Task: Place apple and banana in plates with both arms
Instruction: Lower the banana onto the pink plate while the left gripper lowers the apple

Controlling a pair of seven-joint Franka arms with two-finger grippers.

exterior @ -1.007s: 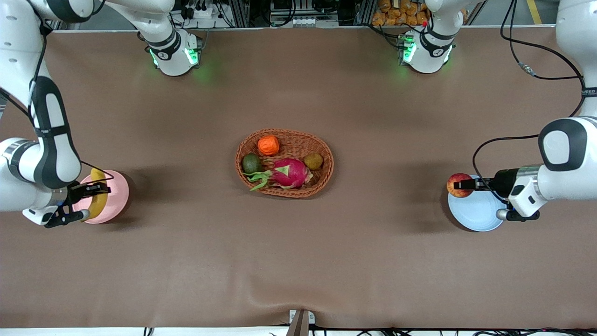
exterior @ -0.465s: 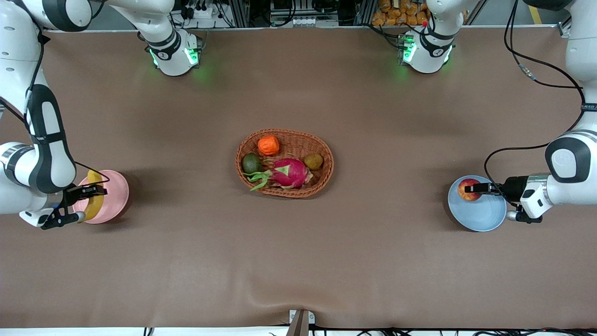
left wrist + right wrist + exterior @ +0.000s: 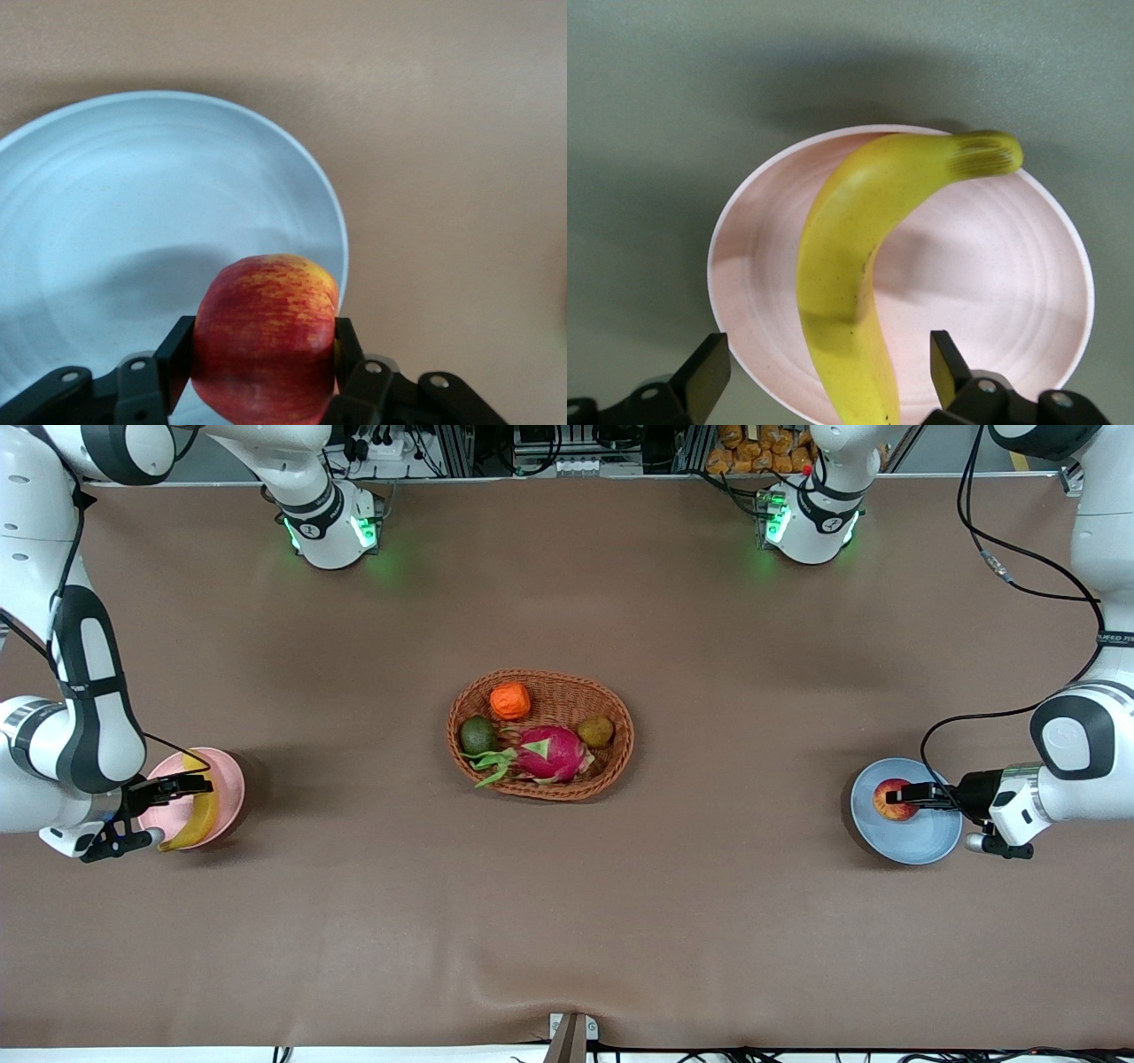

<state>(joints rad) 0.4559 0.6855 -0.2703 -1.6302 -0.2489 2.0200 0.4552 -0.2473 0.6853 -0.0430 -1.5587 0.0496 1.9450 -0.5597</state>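
The apple [image 3: 266,336] sits squeezed in the left gripper [image 3: 912,794] over the blue plate [image 3: 106,204], the banana [image 3: 859,292] lies on the pink plate [image 3: 1010,274] between the right gripper's [image 3: 159,808] spread fingers — next, I think, the apple gets let go.

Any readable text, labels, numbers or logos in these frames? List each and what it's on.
Dark strip on the left arm: pale lettering, too small to read.
Band on the right arm's base: lettering, too blurred to read.
Band on the left arm's base: the same, unreadable.
Apple, banana, blue plate, pink plate, wicker basket: no text.
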